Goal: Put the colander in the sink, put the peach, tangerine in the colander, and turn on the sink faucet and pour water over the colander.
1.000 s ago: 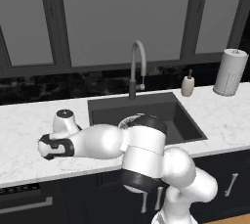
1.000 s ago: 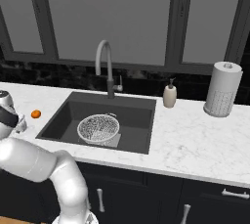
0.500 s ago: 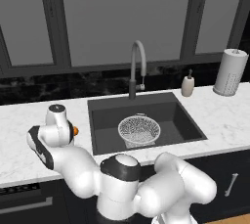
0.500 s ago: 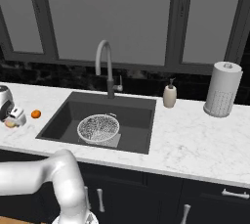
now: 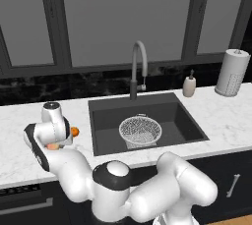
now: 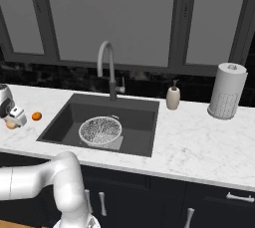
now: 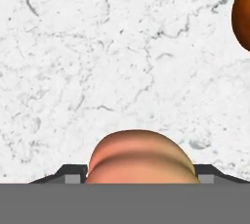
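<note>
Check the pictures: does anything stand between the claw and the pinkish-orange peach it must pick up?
Nothing visible does. In the hand view the pinkish-orange round peach sits right between the dark fingertips on the white marble counter; the bright orange tangerine lies off to the side.

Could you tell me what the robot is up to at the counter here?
The arm has reached down to the counter left of the sink, and its gripper sits around the peach, a finger on each side; a firm grip isn't evident. The tangerine lies on the marble just beside it. The colander is already in the sink, empty, and the faucet shows no water running.
</note>
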